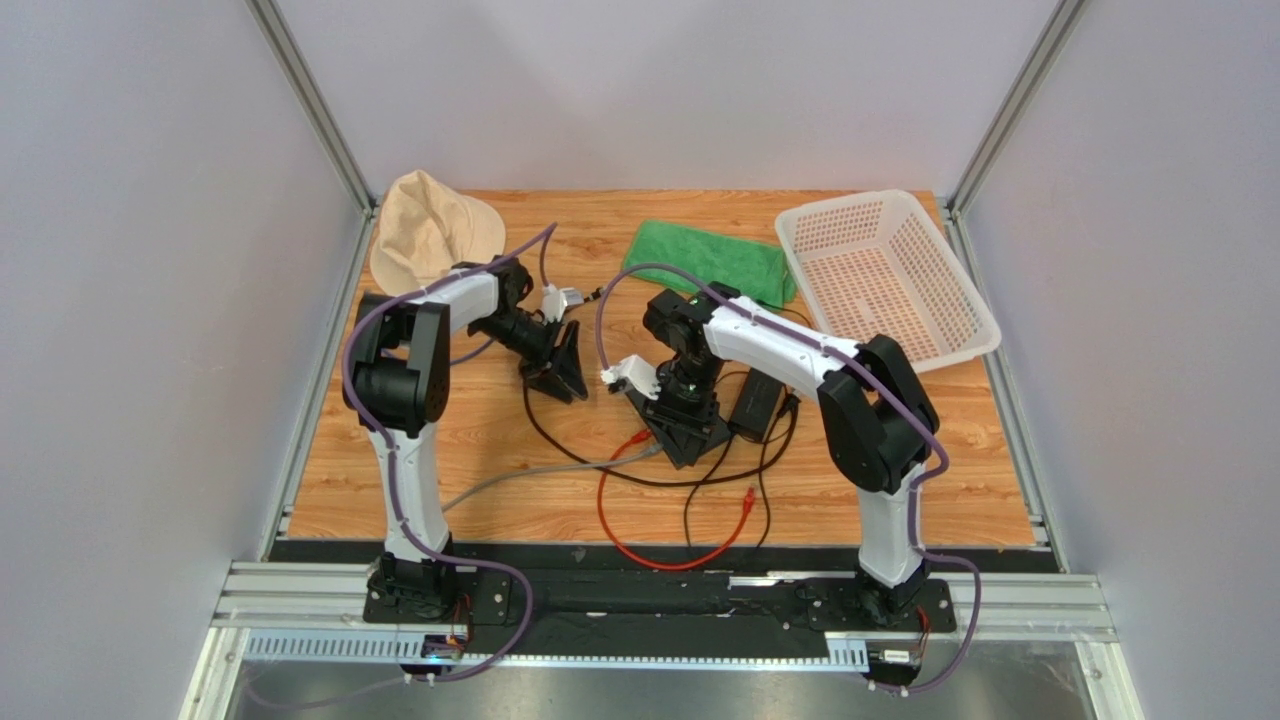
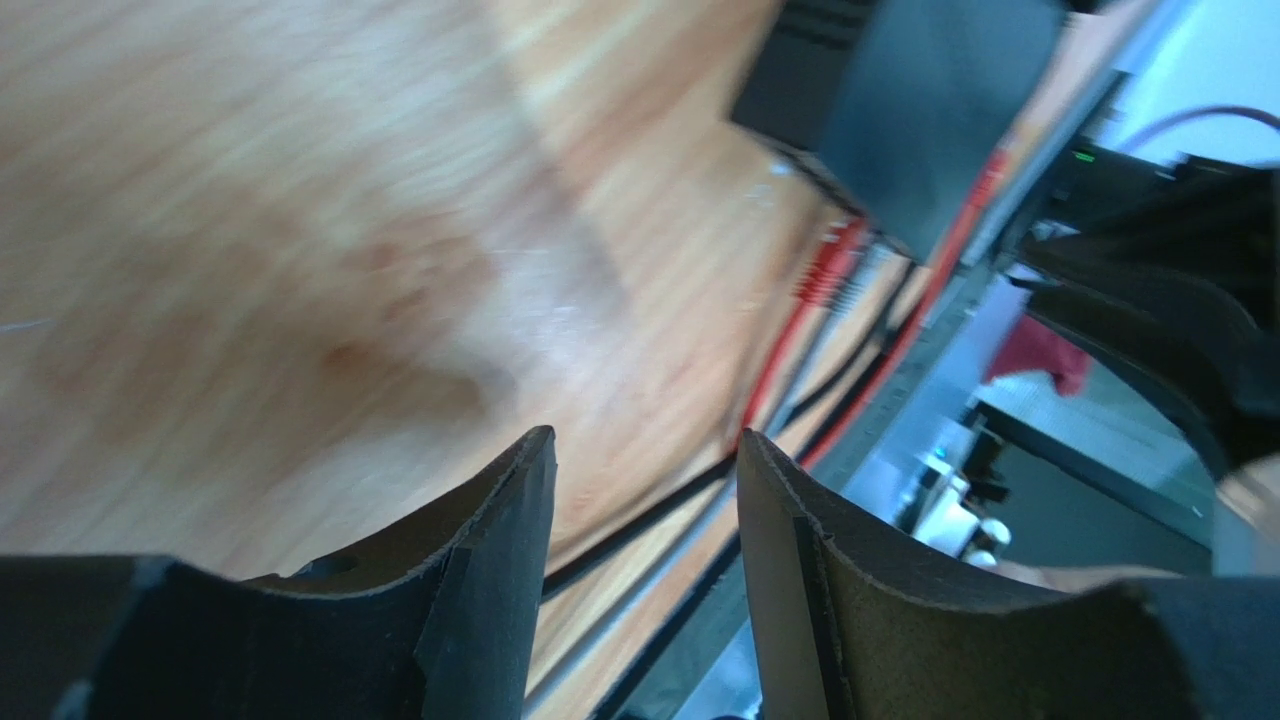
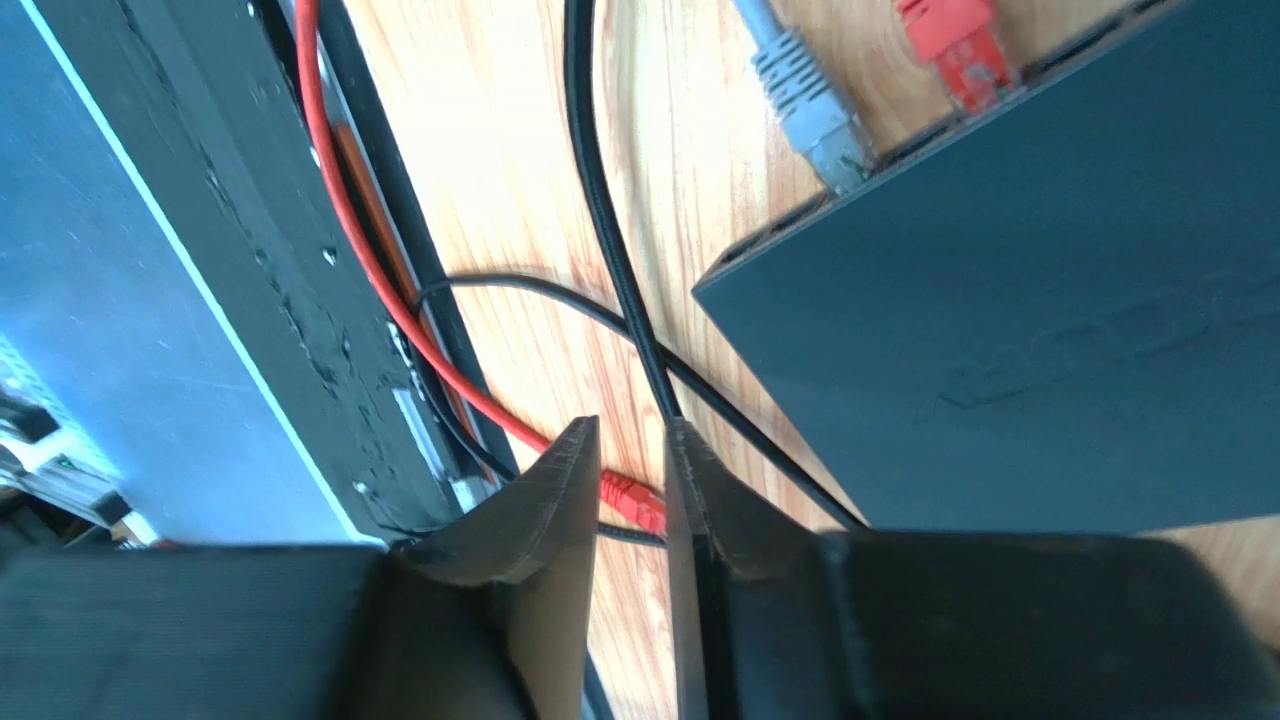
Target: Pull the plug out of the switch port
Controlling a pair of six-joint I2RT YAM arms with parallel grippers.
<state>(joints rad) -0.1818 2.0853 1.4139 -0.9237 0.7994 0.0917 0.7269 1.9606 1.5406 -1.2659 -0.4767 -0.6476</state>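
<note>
Your right claw is almost pinched together, with just a thin gap, and I can't see it holding anything. A black cable runs from up ahead right down to its tips, and a loose red plug lies on the wood in the gap. Just ahead of this claw, off to its right, sits the flat black switch box. It has raised letters on its lid, but they are too blurry to read. On the box's edge ahead of the claw, a grey plug and a red plug each sit in a switch port. Only the top camera shows the small black power brick just to the right of this claw. It also shows the green cloth, white basket and tan hat far beyond both claws. Your left claw is open wider and holds nothing. Its picture is blurry.
</note>
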